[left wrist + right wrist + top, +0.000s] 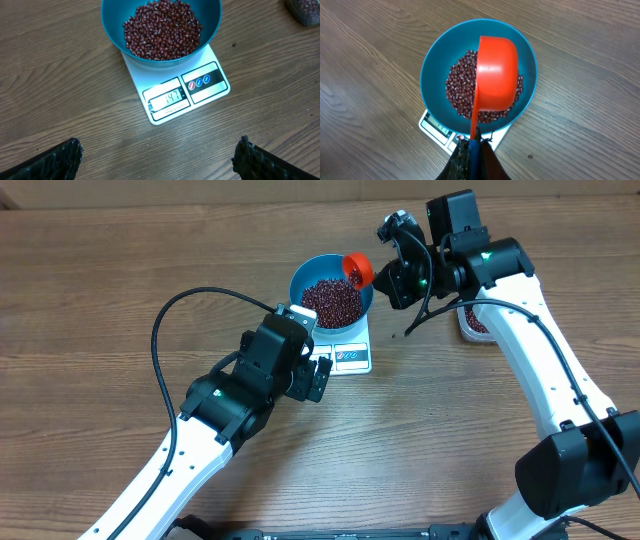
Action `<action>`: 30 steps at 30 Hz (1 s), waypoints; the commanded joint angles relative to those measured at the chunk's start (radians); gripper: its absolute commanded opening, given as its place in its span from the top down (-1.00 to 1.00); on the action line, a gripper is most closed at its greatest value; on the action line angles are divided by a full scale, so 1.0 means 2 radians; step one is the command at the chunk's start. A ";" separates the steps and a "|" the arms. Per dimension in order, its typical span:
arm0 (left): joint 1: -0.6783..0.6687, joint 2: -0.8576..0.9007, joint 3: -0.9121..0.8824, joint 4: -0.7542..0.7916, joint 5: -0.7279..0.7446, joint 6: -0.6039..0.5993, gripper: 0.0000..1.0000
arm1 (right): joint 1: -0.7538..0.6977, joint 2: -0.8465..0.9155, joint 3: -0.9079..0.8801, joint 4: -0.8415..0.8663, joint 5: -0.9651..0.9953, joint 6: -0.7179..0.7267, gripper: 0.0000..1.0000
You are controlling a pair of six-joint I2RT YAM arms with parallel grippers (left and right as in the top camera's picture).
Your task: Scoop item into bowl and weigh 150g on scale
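Right gripper (472, 146): jaws pressed together, pinching the thin handle of an orange scoop (495, 75), which hangs tipped over the bowl (112, 20) with its back to the wrist camera; whether anything is left in it cannot be told. Left gripper (157, 162): jaws spread wide and empty, hovering over bare wood just in front of the scale (145, 75). Item: small maroon beans (162, 27), a loose heap filling the bottom of the blue bowl; probably hard, light and smooth, apt to roll and scatter, so best moved by scoop only, a few at a time, never pinched. The scoop looks like stiff, light plastic, and the handle end is the proper hold. The bowl sits centred on the white scale, overhanging its back edge; likely light and slippery, and any touch would upset the reading. The display (170, 97) appears to show 147, just short of the target. A clear tub (475, 320) with more beans stands well apart, behind the right arm. Table (100, 260): flat wood grain, with open room on every side of the scale.
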 commanded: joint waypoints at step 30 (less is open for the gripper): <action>0.002 0.000 -0.003 0.001 0.005 0.008 -0.99 | 0.002 -0.003 0.014 0.005 0.017 0.000 0.92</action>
